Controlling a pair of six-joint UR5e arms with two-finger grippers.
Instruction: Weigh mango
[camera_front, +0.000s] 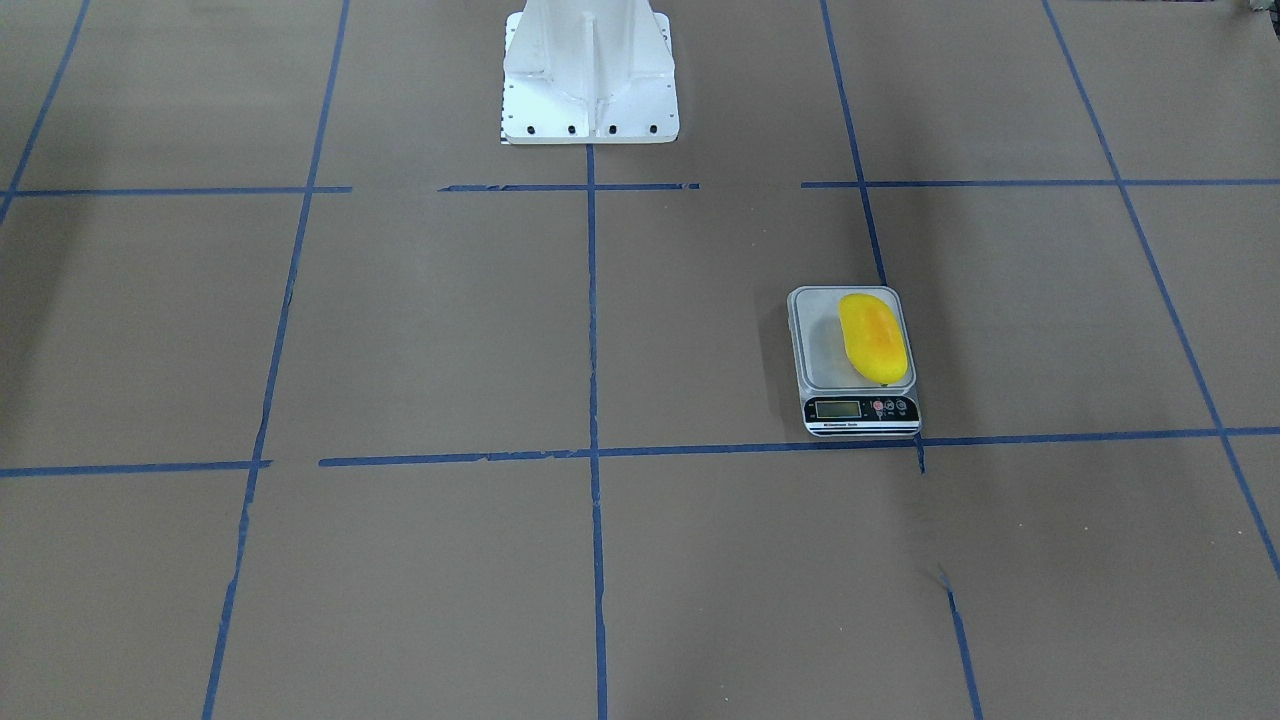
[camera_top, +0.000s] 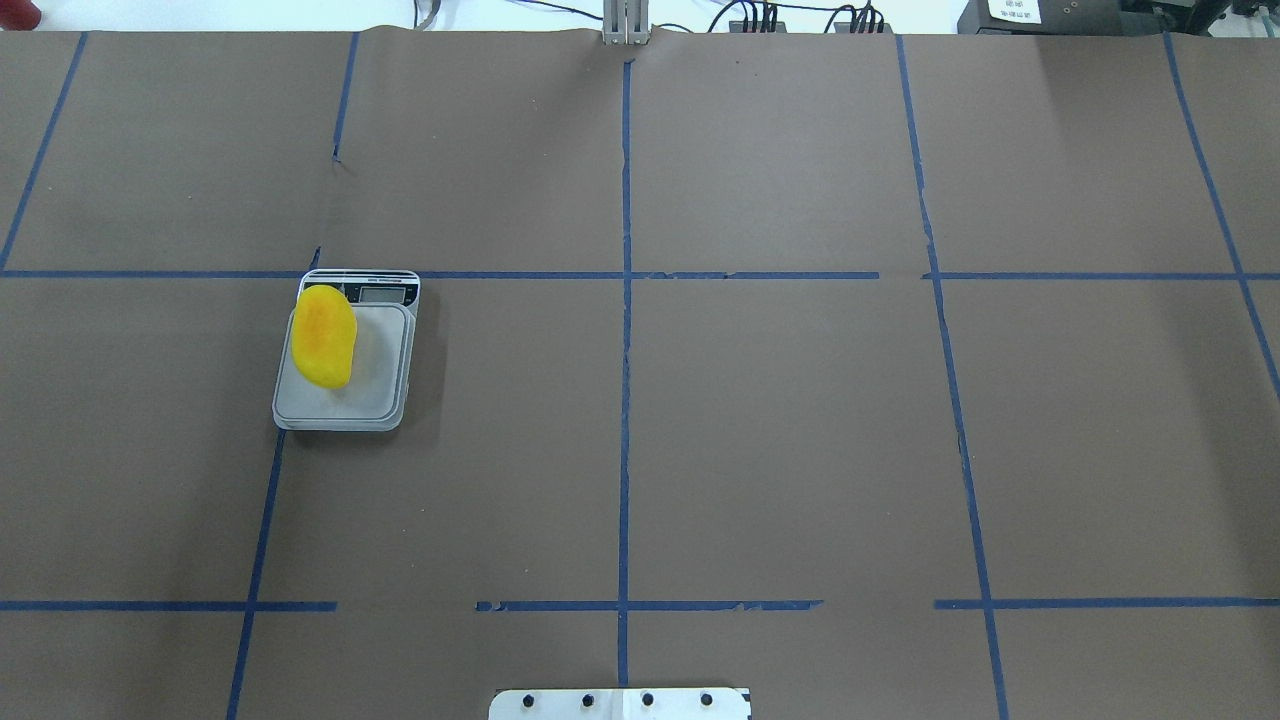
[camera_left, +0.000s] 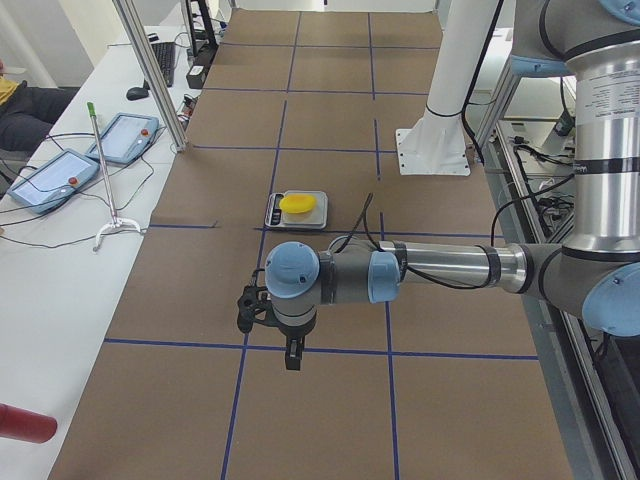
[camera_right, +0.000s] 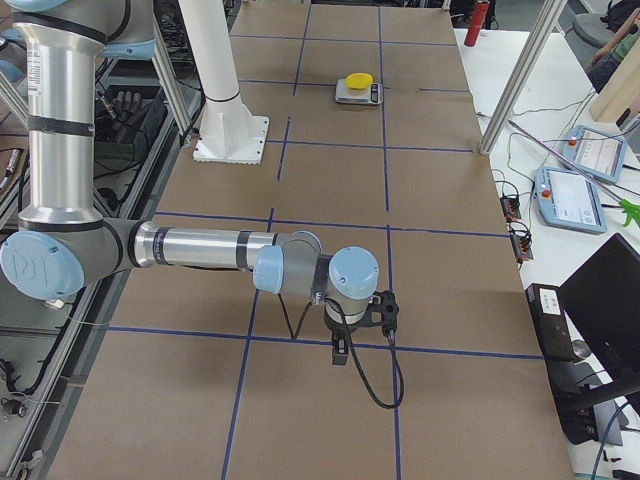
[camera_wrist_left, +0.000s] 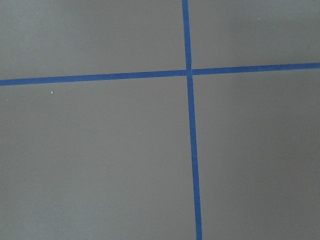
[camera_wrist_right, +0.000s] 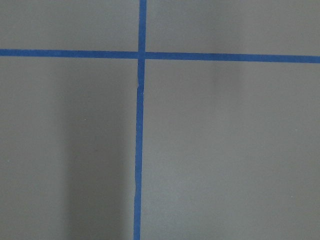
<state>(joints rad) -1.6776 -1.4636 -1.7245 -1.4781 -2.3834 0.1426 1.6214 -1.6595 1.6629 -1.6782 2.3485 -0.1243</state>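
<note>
Exterior left, left end effector (camera_left: 291, 352) over table (camera_left: 330, 425), right end effector (camera_right: 341, 350) likewise, openness cannot be told, mango (camera_front: 873, 338) on scale (camera_front: 825, 352).

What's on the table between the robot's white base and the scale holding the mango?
Nothing stands there: from base to the scale bearing the mango runs only bare brown table cover crossed by blue tape, clear in the front-facing view.

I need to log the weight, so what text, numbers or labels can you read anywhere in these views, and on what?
Nothing is legible enough to quote.
Scale display: digits too small to read.
Print strip below the display: blurred.
Sticker on the left arm: print too small.
White label past the table's far edge: unreadable.
Mango: no text.
</note>
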